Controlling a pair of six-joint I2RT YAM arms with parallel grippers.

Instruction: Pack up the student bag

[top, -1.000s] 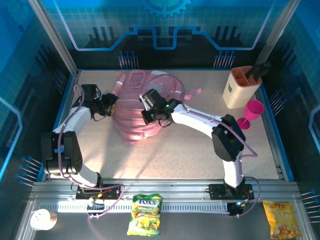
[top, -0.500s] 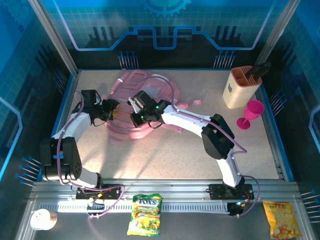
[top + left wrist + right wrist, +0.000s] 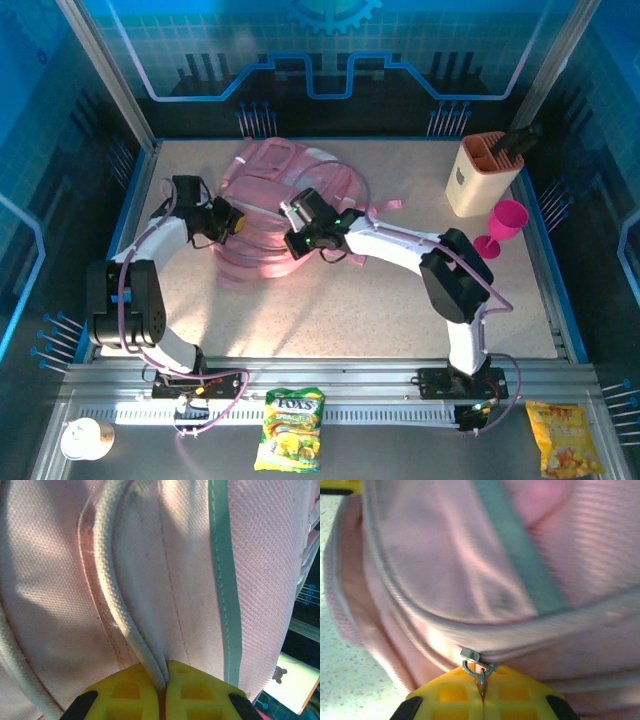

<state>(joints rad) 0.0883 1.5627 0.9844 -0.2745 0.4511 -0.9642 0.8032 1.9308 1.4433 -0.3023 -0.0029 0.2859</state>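
Observation:
The pink student bag [image 3: 275, 205] lies on the table at the back left, its straps trailing to the right. My left gripper [image 3: 235, 223] is at the bag's left edge, shut on a fold of its pale piped trim [image 3: 125, 620]; the yellow fingers [image 3: 125, 695] pinch the fabric between them. My right gripper [image 3: 296, 243] is at the bag's front right side. It is shut on the metal zipper pull [image 3: 479, 666], whose slider sits on the pink zip line [image 3: 420, 625] just above the yellow fingers [image 3: 515, 695].
An orange-and-cream holder [image 3: 483, 172] with a dark tool stands at the back right, a pink goblet [image 3: 498, 226] beside it. Snack packets [image 3: 290, 428] [image 3: 562, 437] and a white cup [image 3: 84, 438] lie on the near rail, off the table.
The right gripper has moved right and slightly toward the front with the zipper pull, after first swinging left. The left gripper shifted a little right; the bag flattened.

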